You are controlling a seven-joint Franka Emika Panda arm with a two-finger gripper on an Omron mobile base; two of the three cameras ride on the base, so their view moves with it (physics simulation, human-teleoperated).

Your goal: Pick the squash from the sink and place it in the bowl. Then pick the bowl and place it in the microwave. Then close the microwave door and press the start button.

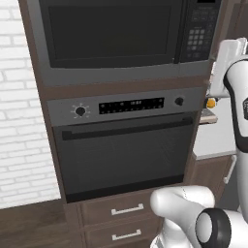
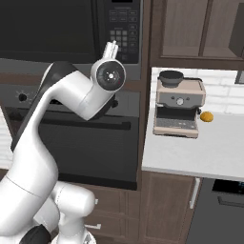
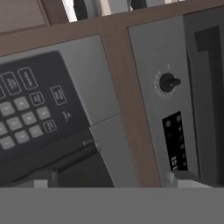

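The built-in dark grey microwave (image 1: 116, 34) is running off the top edge of the left base view, so its upper part cannot be seen; the keypad's (image 1: 197, 36) markings are reading too small to make out. The robot's white arm is covering part of the left and middle of the larger knobbed dark oven (image 2: 71, 138) in the right base view, along with part of the microwave's lower trim. A small yellow-orange rounded object (image 1: 210, 102) is peeking out behind the arm in the left base view, mostly hidden. In the hand view, the keypad (image 3: 30, 113) is being cut by the left edge, and its button labels are staying illegible.
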